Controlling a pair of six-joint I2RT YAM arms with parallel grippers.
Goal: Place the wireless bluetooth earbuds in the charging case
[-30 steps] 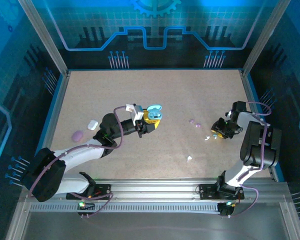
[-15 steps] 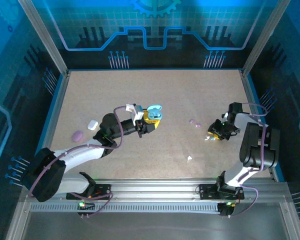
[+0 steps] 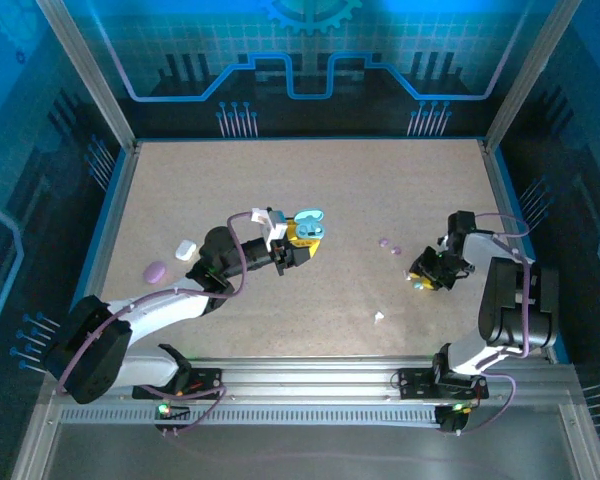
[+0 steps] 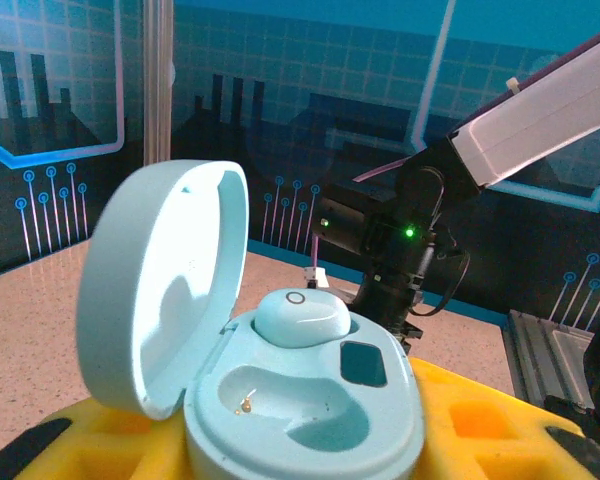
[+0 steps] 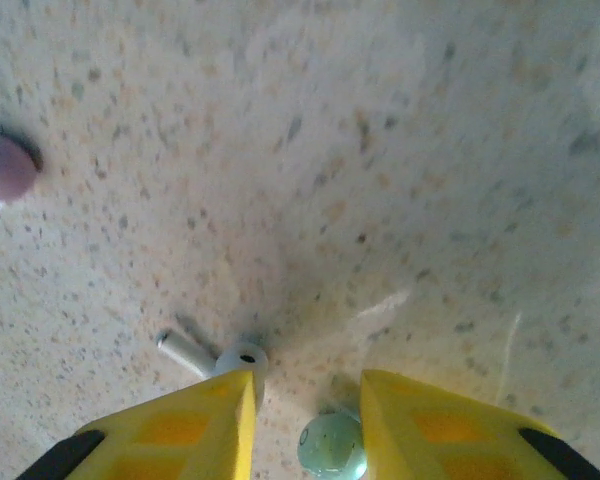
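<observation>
My left gripper (image 3: 302,240) is shut on the open pale blue charging case (image 4: 310,400) and holds it above the table. The lid (image 4: 165,280) stands up on the left. One pale blue earbud (image 4: 300,318) sits in the far socket; the near socket (image 4: 280,400) is bare. My right gripper (image 5: 308,400) is low over the table, open with a narrow gap. A pale blue earbud (image 5: 332,446) lies between its yellow fingers (image 5: 440,420), close to the right one. A white stemmed earbud (image 5: 215,358) lies against the outer tip of the left finger.
Two purple earbuds (image 3: 384,242) lie left of the right gripper (image 3: 422,279), and a white earbud (image 3: 379,317) lies nearer the front. A white case (image 3: 185,249) and a purple case (image 3: 155,271) rest at the left. Frame posts and walls ring the table.
The right gripper has shifted left and toward the front, down over the pale blue earbud, and its jaws have narrowed slightly. The left arm and case have stayed still.
</observation>
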